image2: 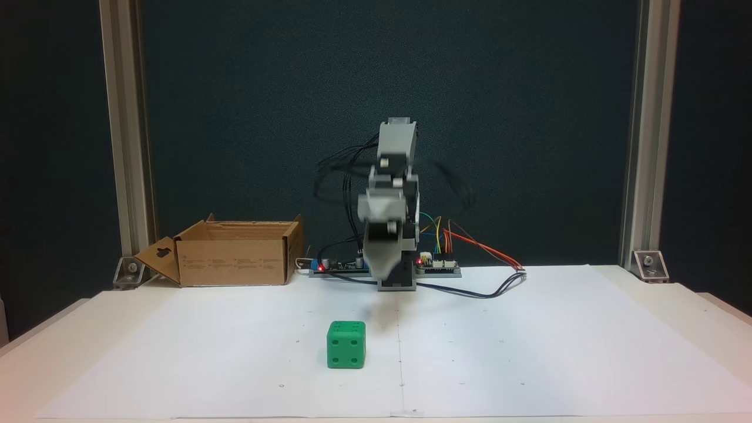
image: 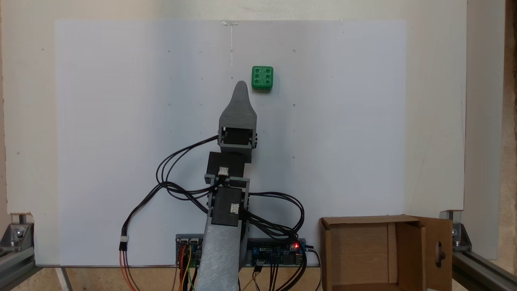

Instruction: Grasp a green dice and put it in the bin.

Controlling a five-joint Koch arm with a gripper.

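My pincer (image: 241, 84): it hangs above the white sheet with its tip just short of the green dice and a little to the left of it in the top-down fixed view. From there one grey jaw covers the other, and in the front fixed view my arm is blurred (image2: 382, 267), so I cannot tell whether the jaws are apart or together. Nothing is between them that I can see.

Green dice (image: 262, 77): it sits flat on the sheet, free of my pincer and untouched. Its top face shows six pips from above; the face toward the front camera (image2: 346, 344) shows four.

Bin (image: 365, 252): the open cardboard box stands well apart from the dice, at the near edge of the sheet, to the right of my base in the top-down view and to the left (image2: 235, 255) in the front view. One flap with a keyhole cutout hangs outward.

White sheet (image: 121, 141): it lies under the dice and covers most of the table.

Controller boards (image: 274, 252): they sit at my base, on both sides of my arm, far from the dice, with a red light on.
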